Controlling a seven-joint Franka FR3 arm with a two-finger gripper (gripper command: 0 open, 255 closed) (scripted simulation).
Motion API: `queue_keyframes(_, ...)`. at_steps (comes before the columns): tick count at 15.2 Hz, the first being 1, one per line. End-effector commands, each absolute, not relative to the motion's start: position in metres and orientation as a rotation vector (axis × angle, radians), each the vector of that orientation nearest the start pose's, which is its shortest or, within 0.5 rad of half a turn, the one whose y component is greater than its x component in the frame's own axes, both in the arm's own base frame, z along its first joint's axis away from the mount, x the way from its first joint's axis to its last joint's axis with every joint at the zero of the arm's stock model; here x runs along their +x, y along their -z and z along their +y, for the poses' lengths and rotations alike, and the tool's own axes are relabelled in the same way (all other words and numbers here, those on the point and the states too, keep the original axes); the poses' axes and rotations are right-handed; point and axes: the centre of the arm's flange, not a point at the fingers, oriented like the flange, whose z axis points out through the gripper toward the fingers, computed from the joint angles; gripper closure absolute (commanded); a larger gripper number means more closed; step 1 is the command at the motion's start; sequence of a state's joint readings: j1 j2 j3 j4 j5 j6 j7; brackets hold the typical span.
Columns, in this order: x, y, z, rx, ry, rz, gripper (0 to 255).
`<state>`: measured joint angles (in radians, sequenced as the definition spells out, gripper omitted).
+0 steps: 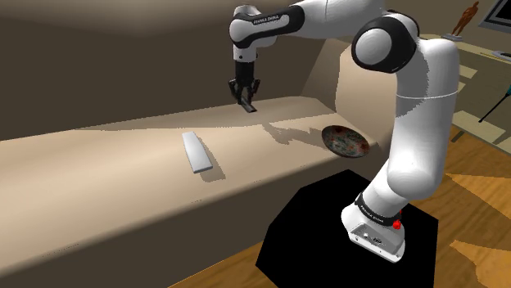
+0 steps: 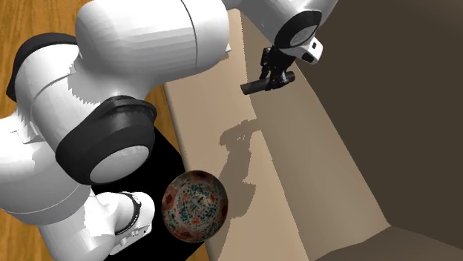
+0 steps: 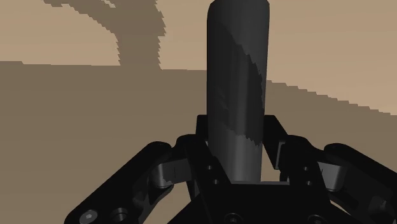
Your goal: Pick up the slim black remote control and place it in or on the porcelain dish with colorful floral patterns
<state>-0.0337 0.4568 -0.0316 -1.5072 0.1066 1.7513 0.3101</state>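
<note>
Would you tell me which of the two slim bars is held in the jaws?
The black remote, clasped between the jaws above the sofa seat; the pale grey bar lies flat on the sofa seat, untouched.

Open sofa seat stretches between the pincer (image 1: 245, 98), clasping the remote (image 3: 236, 95), and the dish (image 1: 345, 141). A flat white slab (image 1: 196, 152) lies well aside. The backrest (image 1: 123, 65) rises behind the seat.

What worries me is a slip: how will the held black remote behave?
The remote looks rigid: it juts straight from the fingers without sagging. Clasped seemingly off-centre, it may pivot in the grip. Its smooth surface is probably slippery.
</note>
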Motion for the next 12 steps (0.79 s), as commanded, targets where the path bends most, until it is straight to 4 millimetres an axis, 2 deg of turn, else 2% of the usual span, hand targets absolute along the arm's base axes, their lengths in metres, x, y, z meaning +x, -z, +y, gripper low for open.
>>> queue_keyframes(1,0.662,-0.398,-0.032,-2.999,-0.341,0.614,255)
queue_keyframes(11,0.662,-0.446,-0.032,-2.999,-0.341,0.614,255)
queue_keyframes(12,0.650,-0.446,-0.036,-2.999,-0.341,0.614,255)
